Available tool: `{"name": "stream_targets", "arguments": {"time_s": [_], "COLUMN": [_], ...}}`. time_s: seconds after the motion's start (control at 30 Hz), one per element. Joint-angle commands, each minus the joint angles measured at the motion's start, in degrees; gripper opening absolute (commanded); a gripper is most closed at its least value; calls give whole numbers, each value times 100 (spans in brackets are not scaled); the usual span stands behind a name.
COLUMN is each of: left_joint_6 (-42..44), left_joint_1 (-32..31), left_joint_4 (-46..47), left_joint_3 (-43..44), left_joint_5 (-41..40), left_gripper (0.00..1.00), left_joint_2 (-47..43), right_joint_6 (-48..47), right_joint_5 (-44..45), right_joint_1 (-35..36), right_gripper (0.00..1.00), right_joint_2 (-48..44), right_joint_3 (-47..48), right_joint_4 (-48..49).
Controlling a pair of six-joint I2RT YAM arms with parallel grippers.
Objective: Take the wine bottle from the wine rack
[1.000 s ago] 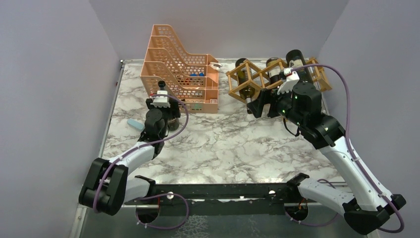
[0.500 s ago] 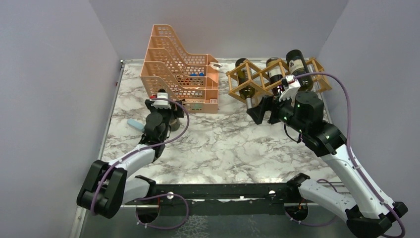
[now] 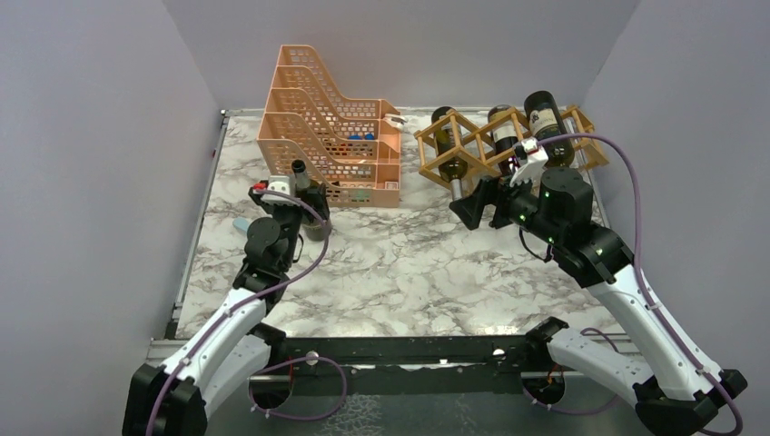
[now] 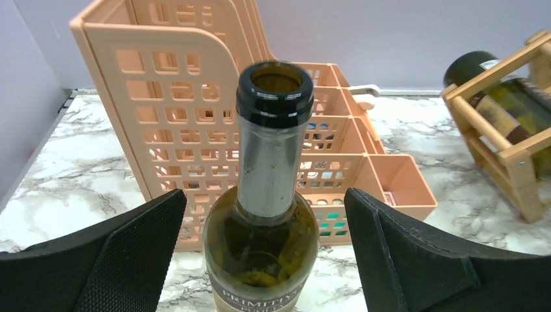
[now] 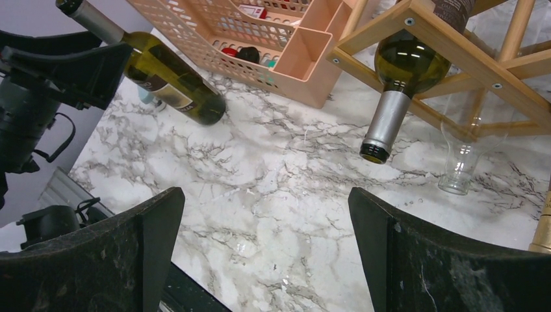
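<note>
A green wine bottle (image 3: pixel 311 202) with a silver neck stands upright on the marble table in front of the orange organizer. My left gripper (image 3: pixel 300 221) is open. In the left wrist view (image 4: pixel 265 195) its fingers stand on either side of the bottle (image 4: pixel 269 149), not touching it. The tan wooden wine rack (image 3: pixel 472 145) stands at the back right and holds three bottles, the leftmost one (image 3: pixel 445 136) with its neck pointing down at the table (image 5: pixel 403 65). My right gripper (image 3: pixel 479 202) is open and empty, just in front of the rack's left end (image 5: pixel 265 195).
The orange perforated organizer (image 3: pixel 327 136) stands at the back centre-left (image 4: pixel 175 84). A clear glass (image 5: pixel 461 162) stands under the rack. A light blue object (image 3: pixel 241 223) lies near the table's left edge. Grey walls close in on three sides.
My left arm has risen, and the upright bottle is between its open fingers. My right gripper backed off slightly from the rack, then stayed still.
</note>
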Motion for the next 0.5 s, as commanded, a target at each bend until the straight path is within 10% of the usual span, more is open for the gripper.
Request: {"name": "stream_targets", "arguments": {"time_s": [0.0, 0.27, 0.47], "left_joint_6": [-148, -769, -1517], "left_joint_1": [-22, -22, -21], "left_joint_4": [-1331, -3427, -2723], "left_joint_3": [496, 1952, 2066], "left_joint_5": [362, 1228, 3131], "left_gripper": [99, 99, 99], "left_joint_2": [-846, -1555, -1301], "right_joint_6": [-22, 342, 967], "right_joint_5": [-186, -91, -241], "right_joint_1": [24, 24, 24], "right_gripper": [100, 100, 100], "right_joint_2": [-132, -319, -404], "right_joint_3": [-74, -793, -1368], "right_joint_4": [62, -47, 17]}}
